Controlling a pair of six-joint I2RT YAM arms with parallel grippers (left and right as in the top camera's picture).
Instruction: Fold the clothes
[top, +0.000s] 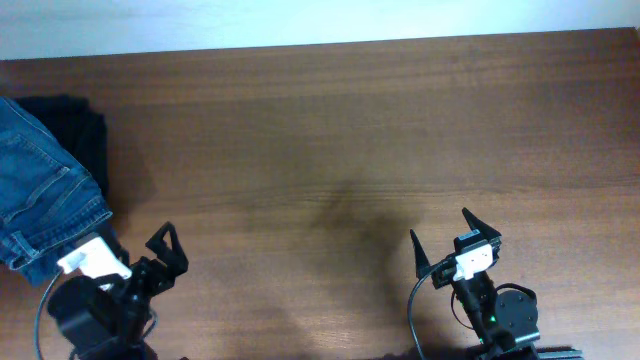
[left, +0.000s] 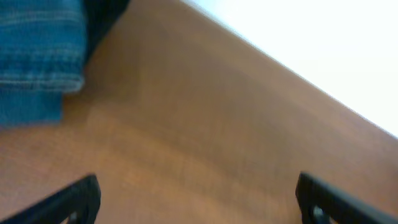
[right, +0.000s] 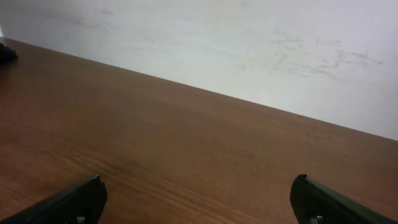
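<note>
Scene: a brown wooden table (top: 330, 120) seen from above, with two black robot arms at its near edge and a pale wall (right: 217, 43) beyond its far edge.

Left gripper (top: 172, 248): fingers spread wide, nothing between them. It hangs over bare wood, angled toward the middle of the table.

Left gripper, own camera: the two black fingertips sit at the lower corners of the view, far apart, with only blurred tabletop (left: 199, 124) in the gap (left: 198, 186).

Right gripper (top: 438, 222): fingers also spread wide and holding nothing. It points toward the far edge of the table.

Right gripper, own camera: both black fingertips show at the bottom corners (right: 196, 186), with bare wood grain (right: 155, 124) ahead of them.

Jeans (top: 40, 190): medium-blue denim with pale stitched seams. They lie bunched on the table to the left of the left gripper and a little ahead of it, near but not touching its fingers. From above, their lower edge sits just beside the white part of the left wrist. They are well apart from the right gripper, far off to its left.

Jeans, left wrist camera: a folded blue edge with a stitched hem fills the upper left corner (left: 37, 50), ahead and left of the fingertips.

Black garment (top: 85, 125): a dark pile partly under the jeans, farther ahead of the left gripper. It shows as a dark patch (left: 102, 15) behind the denim.

Small dark shape (right: 6, 53): at the far left edge of the right wrist view. It is too small to identify.
</note>
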